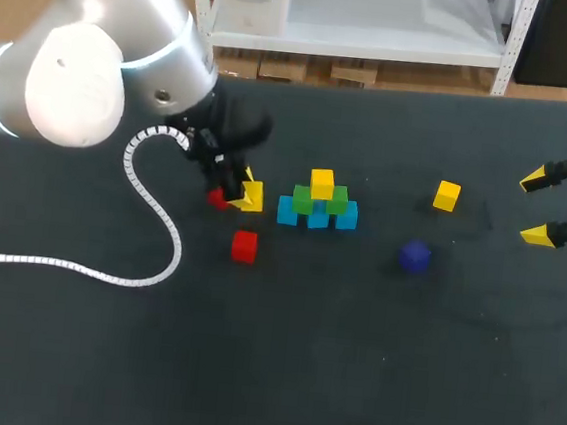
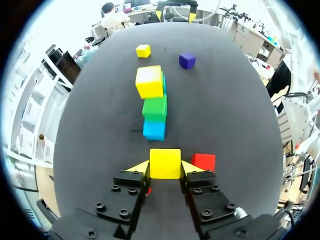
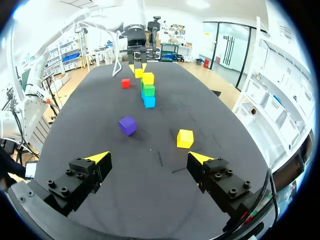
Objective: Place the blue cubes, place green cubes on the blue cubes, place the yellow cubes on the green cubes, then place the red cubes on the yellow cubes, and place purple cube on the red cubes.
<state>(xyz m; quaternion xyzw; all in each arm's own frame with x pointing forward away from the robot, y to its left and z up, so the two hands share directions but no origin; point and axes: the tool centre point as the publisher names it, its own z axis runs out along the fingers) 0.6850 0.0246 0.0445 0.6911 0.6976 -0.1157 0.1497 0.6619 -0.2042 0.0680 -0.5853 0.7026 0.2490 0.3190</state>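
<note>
A pyramid stands mid-table with blue cubes [image 1: 317, 218] at the base, green cubes [image 1: 303, 199] on them and one yellow cube [image 1: 321, 183] on top. Just to its left, my left gripper [image 1: 240, 194] [image 2: 165, 169] is shut on a second yellow cube [image 2: 165, 163] [image 1: 251, 198], both fingers pressing its sides. One red cube [image 2: 203, 161] [image 1: 244, 246] lies beside that gripper. Another red cube [image 1: 215, 198] is half hidden behind its fingers. A third yellow cube [image 1: 447, 195] [image 3: 185, 138] and the purple cube [image 1: 415, 255] [image 3: 127, 125] lie right of the pyramid. My right gripper [image 1: 535, 207] [image 3: 150, 161] hangs open at the right edge.
A white coiled cable [image 1: 152, 220] from my left arm trails over the dark table [image 1: 268, 372] at the left. The table's far edge runs well behind the cubes.
</note>
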